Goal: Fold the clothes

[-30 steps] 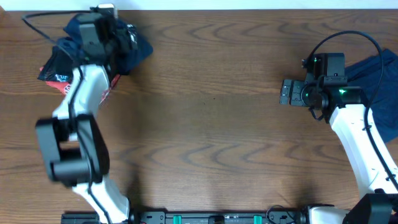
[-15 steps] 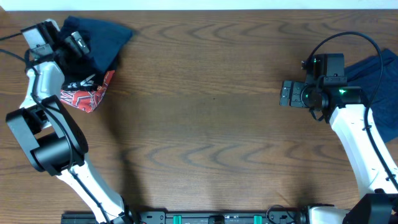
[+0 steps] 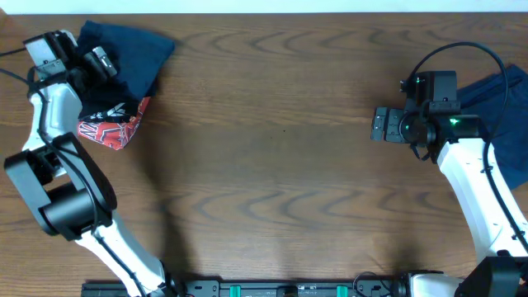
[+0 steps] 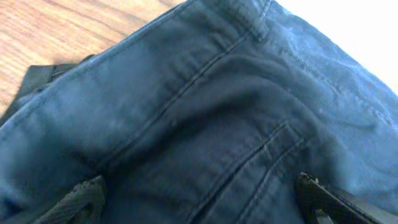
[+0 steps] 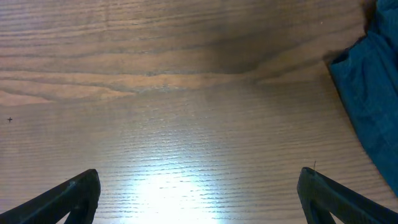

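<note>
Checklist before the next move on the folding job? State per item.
1. left fingers open: ok, spread over the navy garment.
2. left fingers touching cloth: cannot tell.
3. right fingers open, empty: ok, above bare table.
4. navy garment flat: not ok, bunched at the far-left corner, overlapping a red cloth.
5. blue garment fully in view: not ok, cut off at the overhead frame's right edge.

**Right gripper (image 5: 199, 200) spread over the counter (image 5: 186, 74)**

You saw its two dark fingers (image 5: 74, 194) standing wide apart at the lower corners, with wood grain and a bright glare between them. A blue garment (image 5: 373, 99) lay on the counter along the right edge.
</note>
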`<state>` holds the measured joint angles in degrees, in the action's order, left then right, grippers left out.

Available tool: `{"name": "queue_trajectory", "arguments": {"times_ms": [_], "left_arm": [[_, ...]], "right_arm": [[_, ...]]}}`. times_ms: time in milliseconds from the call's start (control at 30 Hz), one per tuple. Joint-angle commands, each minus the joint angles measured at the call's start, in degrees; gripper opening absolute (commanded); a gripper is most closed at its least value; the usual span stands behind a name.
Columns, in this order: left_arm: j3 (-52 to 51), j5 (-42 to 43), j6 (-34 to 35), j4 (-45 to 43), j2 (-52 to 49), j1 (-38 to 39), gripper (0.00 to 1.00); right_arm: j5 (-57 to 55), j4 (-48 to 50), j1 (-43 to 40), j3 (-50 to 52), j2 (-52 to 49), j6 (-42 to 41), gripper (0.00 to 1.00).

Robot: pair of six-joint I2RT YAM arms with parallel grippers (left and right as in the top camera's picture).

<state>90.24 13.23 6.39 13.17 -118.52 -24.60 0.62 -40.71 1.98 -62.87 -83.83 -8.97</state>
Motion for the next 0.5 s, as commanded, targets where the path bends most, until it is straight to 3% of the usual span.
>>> {"name": "queue_trajectory", "arguments": {"times_ms": [0,200,467], "left_arm": [[-1.38,-1.68,1.18,0.52,7.23,-0.39,0.98],[-1.38,-1.68,-1.14,4.48,18.32,3.8,0.98],[-1.38,-2.21,-6.38,19.69,23.32,18.08,0.98]], "right_arm": [[0.26,0.59,-0.04,-0.15,0.98,-0.22,0.99],[0.28,2.49,-0.09,-0.15,0.98,-0.2,0.99],[0.26,11.3,-0.09,-0.15,0.98,0.61,0.99]]}}
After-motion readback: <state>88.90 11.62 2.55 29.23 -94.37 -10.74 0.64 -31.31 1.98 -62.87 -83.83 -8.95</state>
